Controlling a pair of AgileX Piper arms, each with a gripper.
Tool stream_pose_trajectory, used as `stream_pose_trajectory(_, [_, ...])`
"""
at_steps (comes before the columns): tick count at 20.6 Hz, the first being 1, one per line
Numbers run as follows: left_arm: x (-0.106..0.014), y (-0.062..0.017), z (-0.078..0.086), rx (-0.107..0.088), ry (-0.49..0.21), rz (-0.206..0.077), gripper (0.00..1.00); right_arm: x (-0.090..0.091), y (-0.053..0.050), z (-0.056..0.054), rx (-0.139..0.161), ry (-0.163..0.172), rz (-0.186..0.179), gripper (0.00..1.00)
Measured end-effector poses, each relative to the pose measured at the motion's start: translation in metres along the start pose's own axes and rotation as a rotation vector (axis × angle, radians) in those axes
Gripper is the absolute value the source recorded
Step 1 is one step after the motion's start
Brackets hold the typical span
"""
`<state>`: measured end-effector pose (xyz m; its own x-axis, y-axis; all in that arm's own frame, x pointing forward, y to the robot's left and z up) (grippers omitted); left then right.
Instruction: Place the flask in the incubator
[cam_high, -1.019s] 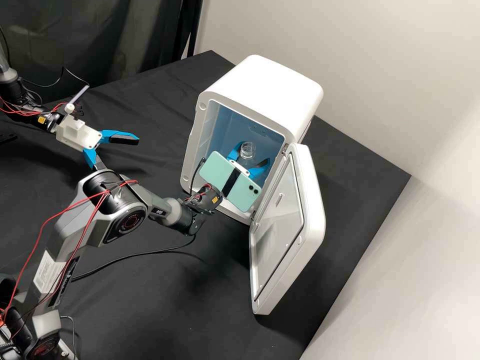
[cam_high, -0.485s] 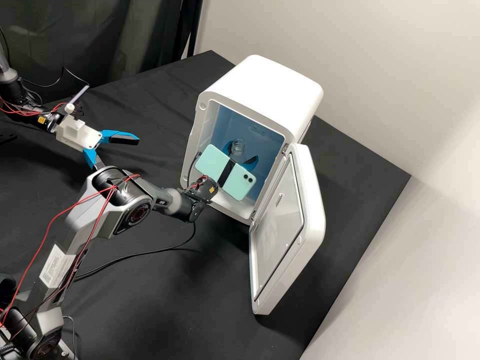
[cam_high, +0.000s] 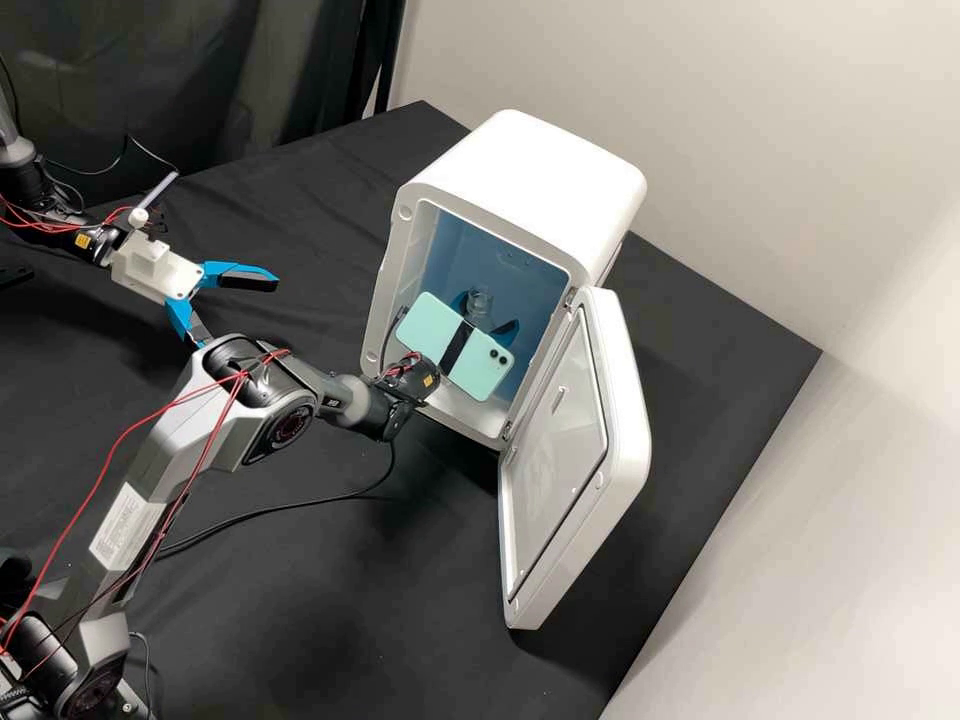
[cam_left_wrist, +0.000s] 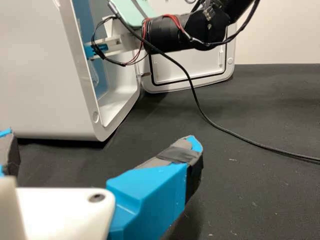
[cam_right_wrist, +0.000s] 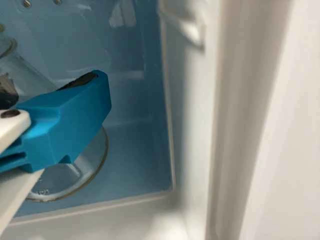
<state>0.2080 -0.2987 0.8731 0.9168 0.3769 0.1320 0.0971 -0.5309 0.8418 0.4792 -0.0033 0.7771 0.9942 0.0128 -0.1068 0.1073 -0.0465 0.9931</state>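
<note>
Flask (cam_high: 481, 297): clear glass; we rate it light, rigid, slippery, fragile; hold at neck. Right gripper (cam_high: 487, 316) inside incubator (cam_high: 540, 180), seemingly clamped on neck. Left gripper (cam_high: 213, 292) spread wide, empty.

In the high view the left gripper (cam_high: 212, 292) hangs at nine o'clock, fingers spread wide and aimed toward three o'clock, while the right arm (cam_high: 190, 440) rises from eight o'clock, elbow bent, wrist (cam_high: 400, 385) stretched toward centre.
</note>
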Motion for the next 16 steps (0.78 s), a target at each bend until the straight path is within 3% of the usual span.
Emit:
stream_pose_trajectory(4, [0.000, 0.0000, 0.000, 0.000, 0.000, 0.000, 1.00, 0.004, -0.006, 0.005, 0.022, -0.028, -0.006, 0.00])
stream_pose_trajectory(8, [0.000, -0.0002, 0.001, 0.001, -0.005, -0.001, 1.00, 0.006, -0.021, 0.006, 0.033, -0.039, -0.032, 0.00])
stream_pose_trajectory(11, [0.000, -0.0005, 0.001, 0.000, -0.005, -0.002, 1.00, 0.008, -0.029, 0.004, 0.029, -0.034, -0.048, 0.00])
stream_pose_trajectory(16, [0.000, -0.0005, 0.001, 0.000, -0.005, -0.002, 1.00, 0.008, -0.034, 0.000, 0.027, -0.026, -0.055, 0.00])
